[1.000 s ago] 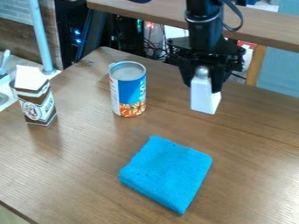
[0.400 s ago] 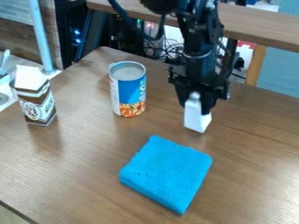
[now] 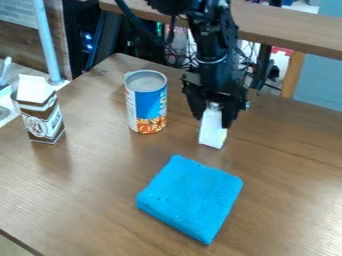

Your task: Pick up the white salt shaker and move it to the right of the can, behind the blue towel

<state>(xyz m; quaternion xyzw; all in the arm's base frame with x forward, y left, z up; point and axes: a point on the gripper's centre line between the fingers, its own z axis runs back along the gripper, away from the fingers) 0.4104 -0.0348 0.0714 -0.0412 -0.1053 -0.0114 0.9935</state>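
- A black robot arm (image 3: 212,55) comes in from the top edge, right of centre, and its black gripper (image 3: 213,123) hangs down over a brown wooden table (image 3: 287,185).
- The gripper's two fingers are clamped on a white, block-like object (image 3: 212,134), one finger at each side of its upper part. The object is narrow at the top and wider below, and leans slightly. Whether its lower end touches the table cannot be told.
- Below the white object and a little to its left, near it but apart, a bright blue folded cloth (image 3: 190,197) lies flat on the table, turned at an angle.
- To the left of the gripper, well apart from the cloth, a tin can (image 3: 147,102) stands upright. It has a grey top and a blue and white label, with a picture of orange-red food near the bottom.
- Toward the left edge of the table stands a small brown and white carton (image 3: 43,117) with a white folded top and a round emblem on its front.
- Behind the carton, a light blue pole (image 3: 48,42) rises to the top edge.
- Across the back runs another wooden surface (image 3: 294,31), with dark cables (image 3: 179,59) below it.
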